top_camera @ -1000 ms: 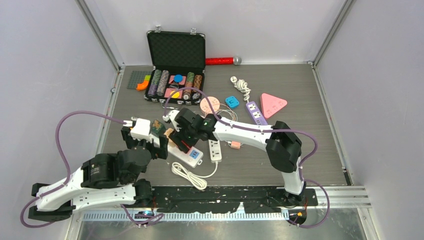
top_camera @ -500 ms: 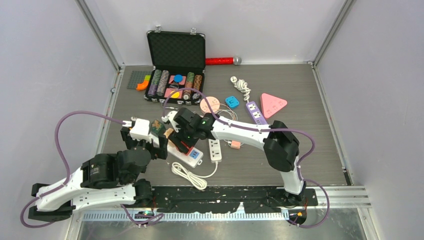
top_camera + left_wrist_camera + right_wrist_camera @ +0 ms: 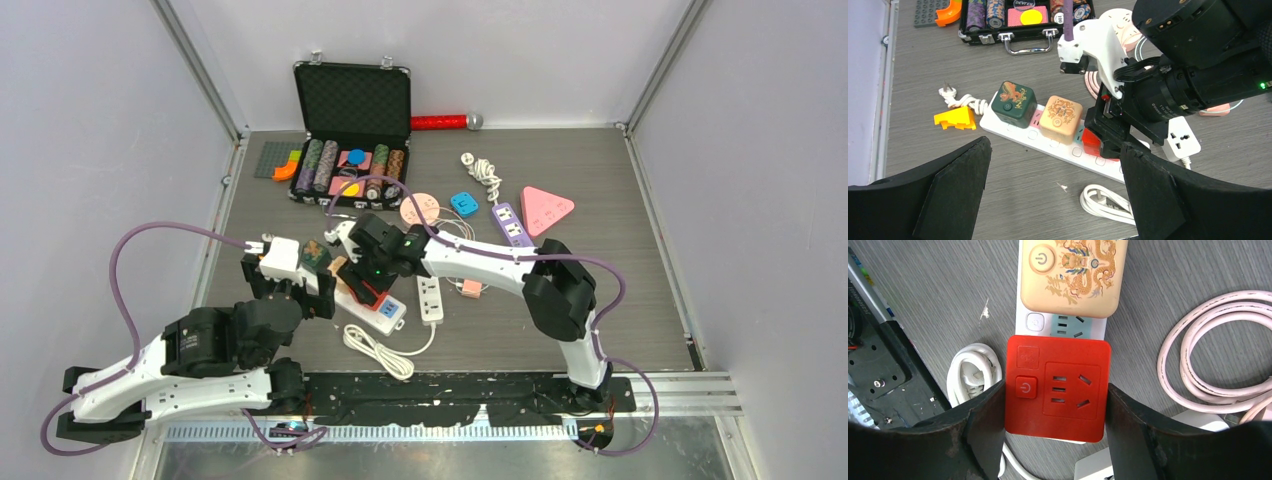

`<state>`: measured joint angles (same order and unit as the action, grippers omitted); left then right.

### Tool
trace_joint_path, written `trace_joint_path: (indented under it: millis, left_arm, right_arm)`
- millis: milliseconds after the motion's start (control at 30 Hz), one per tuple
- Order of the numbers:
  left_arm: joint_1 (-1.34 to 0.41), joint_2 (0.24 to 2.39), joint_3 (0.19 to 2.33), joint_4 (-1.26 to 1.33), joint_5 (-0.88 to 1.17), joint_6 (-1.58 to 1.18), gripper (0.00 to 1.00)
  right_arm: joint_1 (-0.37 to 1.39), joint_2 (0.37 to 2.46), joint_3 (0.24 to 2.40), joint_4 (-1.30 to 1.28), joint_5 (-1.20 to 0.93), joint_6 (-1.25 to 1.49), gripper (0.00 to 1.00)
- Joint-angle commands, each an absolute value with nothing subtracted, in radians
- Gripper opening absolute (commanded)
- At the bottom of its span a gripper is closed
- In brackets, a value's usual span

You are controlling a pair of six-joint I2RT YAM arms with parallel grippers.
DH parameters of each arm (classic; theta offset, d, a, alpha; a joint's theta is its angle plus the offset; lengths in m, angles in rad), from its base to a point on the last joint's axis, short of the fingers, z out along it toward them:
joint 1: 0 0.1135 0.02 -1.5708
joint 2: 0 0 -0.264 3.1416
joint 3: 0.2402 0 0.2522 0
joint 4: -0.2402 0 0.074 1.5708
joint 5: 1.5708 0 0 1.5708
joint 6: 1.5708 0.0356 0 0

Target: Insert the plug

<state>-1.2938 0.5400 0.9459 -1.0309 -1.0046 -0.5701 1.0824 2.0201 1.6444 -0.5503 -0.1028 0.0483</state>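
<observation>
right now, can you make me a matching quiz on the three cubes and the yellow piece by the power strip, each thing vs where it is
Things:
1. red cube
2. green cube
3. tan cube
4. yellow block

Places:
A. lying on the table, off the strip
B. on the power strip, middle of the three cubes
C. between the fingers of the right end effector
D. on the strip, nearest the yellow block

Pairs: 1-C, 2-D, 3-B, 4-A
</observation>
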Motion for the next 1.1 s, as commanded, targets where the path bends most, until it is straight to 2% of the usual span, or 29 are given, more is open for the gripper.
trace_joint_path:
  millis: [0,367,733,1067]
  left_arm:
    - [-1.289,0.541,0.947,-1.028,-1.037,-0.597,0.99]
    - [-1.289,0.55,0.947,-1.021,-1.036,-0.603,0.99]
    - [-1.29,0.564,0.947,-1.018,-1.035,-0.604,0.99]
    - [-1.287,0.566,0.945,-1.017,-1.036,-0.609,0.99]
  right_arm:
    - [1.082,2.011,1.554,-0.515,-0.152,0.039,0.05]
    - [1.088,1.985,1.304,-0.363,-0.118,0.07,0.05]
    - [1.106,2.063,1.244,-0.353,-0.043,0.092,0.05]
    - [1.151,1.871,0.953,-0.055,0.071,0.1,0.05]
